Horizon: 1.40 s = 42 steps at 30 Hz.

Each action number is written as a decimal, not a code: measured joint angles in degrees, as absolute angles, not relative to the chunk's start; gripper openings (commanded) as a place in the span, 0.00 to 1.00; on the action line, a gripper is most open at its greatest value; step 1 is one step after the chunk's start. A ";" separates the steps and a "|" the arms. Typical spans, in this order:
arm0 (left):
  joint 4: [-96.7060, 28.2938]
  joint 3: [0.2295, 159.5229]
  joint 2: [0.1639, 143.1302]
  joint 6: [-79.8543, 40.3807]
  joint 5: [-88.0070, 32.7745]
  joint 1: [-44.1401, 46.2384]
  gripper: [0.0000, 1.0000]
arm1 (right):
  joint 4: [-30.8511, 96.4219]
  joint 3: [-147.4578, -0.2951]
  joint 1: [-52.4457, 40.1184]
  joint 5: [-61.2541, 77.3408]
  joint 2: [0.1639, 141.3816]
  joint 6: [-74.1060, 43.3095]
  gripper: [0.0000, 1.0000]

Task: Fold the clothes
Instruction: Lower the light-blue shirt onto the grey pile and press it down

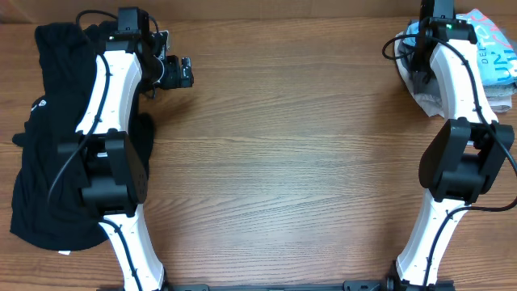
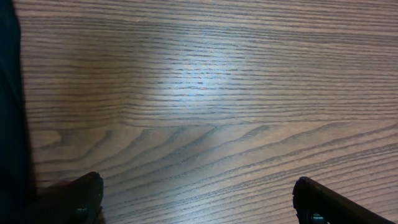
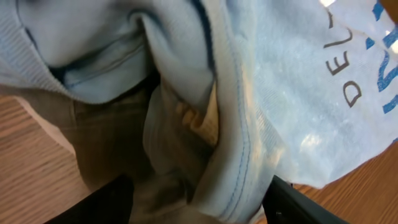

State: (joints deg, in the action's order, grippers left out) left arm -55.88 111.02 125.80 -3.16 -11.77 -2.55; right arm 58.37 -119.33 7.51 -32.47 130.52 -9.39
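Note:
A black garment [image 1: 44, 137] lies crumpled along the table's left edge; its edge shows in the left wrist view [image 2: 9, 106]. A pile of light clothes [image 1: 489, 56] sits at the far right corner, a light blue shirt with blue print on top. My left gripper [image 1: 179, 73] is open and empty over bare wood [image 2: 199, 205], just right of the black garment. My right gripper [image 1: 422, 69] is open, its fingers on either side of the light blue shirt's folds [image 3: 205, 193], with beige cloth [image 3: 112, 143] under it.
The wooden table [image 1: 283, 162] stretches between the two arms. The left arm's white links lie over the black garment. Cables run by both wrists.

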 measured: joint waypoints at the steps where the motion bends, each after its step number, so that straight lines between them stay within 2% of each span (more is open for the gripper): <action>1: -55.86 111.02 125.80 -3.14 -11.77 -2.55 1.00 | 57.93 -119.33 7.51 -32.64 130.56 -9.45 0.69; 5: -55.86 111.02 125.80 -3.20 -11.77 -2.55 1.00 | 57.06 -119.33 7.51 -33.50 130.82 -9.91 0.63; 18: -55.70 111.02 125.80 -3.31 -11.77 -2.55 1.00 | 53.47 -119.33 7.75 -34.54 131.07 -10.28 0.63; 27: -55.16 111.02 125.80 -3.31 -11.77 -2.55 1.00 | 52.38 -119.33 8.97 -34.57 131.17 -10.41 0.53; 32: -54.59 111.02 125.80 -3.31 -11.77 -2.55 1.00 | 52.25 -119.33 9.19 -34.33 131.92 -10.33 0.37; 37: -54.57 111.02 125.80 -3.31 -11.77 -2.55 1.00 | 52.16 -119.33 9.23 -33.85 132.07 -10.33 0.08; 38: -54.57 111.02 125.80 -3.31 -11.77 -2.55 1.00 | 52.31 -119.33 9.23 -33.69 132.07 -10.57 0.04; 42: -54.57 111.02 125.80 -3.31 -11.77 -2.55 1.00 | 55.57 -119.63 9.28 -33.04 132.07 -10.39 0.04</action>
State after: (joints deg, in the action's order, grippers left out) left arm -54.57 111.02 125.80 -3.31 -11.77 -2.55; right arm 55.57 -119.63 9.28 -33.04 132.07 -10.39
